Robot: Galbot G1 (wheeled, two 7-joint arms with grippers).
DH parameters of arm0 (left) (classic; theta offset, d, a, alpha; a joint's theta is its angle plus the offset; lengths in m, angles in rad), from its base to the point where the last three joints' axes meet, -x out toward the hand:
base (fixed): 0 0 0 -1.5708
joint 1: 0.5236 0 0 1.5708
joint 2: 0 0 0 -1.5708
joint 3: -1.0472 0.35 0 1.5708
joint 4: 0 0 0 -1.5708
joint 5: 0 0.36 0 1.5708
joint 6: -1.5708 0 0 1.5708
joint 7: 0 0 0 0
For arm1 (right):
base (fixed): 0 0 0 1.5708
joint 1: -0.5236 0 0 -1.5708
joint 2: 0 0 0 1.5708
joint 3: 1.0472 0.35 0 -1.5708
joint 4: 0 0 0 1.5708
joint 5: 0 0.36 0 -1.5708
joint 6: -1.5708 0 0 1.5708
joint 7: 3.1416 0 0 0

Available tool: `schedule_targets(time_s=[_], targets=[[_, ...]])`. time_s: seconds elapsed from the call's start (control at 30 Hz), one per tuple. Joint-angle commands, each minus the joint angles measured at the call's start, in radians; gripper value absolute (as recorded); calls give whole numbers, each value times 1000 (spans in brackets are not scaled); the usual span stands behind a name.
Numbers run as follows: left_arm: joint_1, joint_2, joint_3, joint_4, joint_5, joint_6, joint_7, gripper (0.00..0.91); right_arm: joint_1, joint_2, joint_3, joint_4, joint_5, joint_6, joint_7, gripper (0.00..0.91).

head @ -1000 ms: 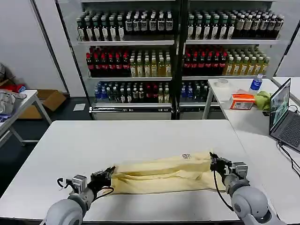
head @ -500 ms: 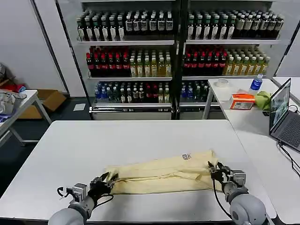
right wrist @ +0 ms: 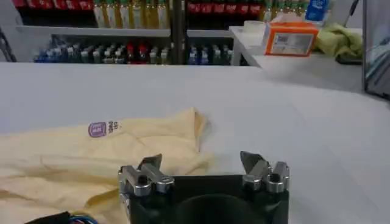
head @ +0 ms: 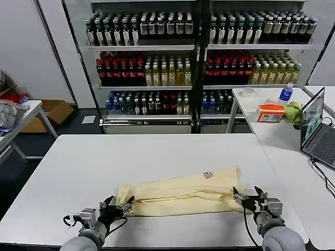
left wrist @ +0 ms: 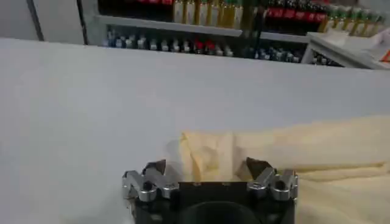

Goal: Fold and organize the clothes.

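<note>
The clothes, one pale cream-yellow T-shirt (head: 180, 193), lie folded into a long band across the near half of the white table (head: 104, 157). A small purple label (right wrist: 97, 129) shows near its right end. My left gripper (head: 119, 205) stands open at the shirt's left end. In the left wrist view this gripper (left wrist: 206, 167) has the bunched end of the shirt (left wrist: 292, 146) lying on the table just ahead of its spread jaws. My right gripper (head: 246, 197) is open at the shirt's right end. The corner of the shirt (right wrist: 122, 152) lies in front of one finger of the right gripper (right wrist: 201, 160).
A second table at the right carries a laptop (head: 314, 125), an orange box (head: 270, 113), a green cloth (head: 293, 111) and a blue bottle (head: 286, 92). Shelves of bottles (head: 199, 63) stand behind. A small table (head: 26, 112) stands at the far left.
Both grippers have drawn back toward the table's near edge and now stand open off the shirt's ends. The shirt's left end has settled onto the table.
</note>
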Motion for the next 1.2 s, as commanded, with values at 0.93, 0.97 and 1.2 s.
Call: schedule_targets(time_s=[0.93, 0.97, 1.2], targets=[[4, 42, -214, 28, -392, -40, 85, 40, -18, 14, 43, 16, 50, -4, 29, 907], [5, 52, -237, 35, -406, -38, 87, 30, -17, 13, 44, 15, 52, -4, 29, 907], [8, 146, -407, 83, -518, -18, 96, 30, -1, 8, 45, 7, 60, -3, 29, 907]])
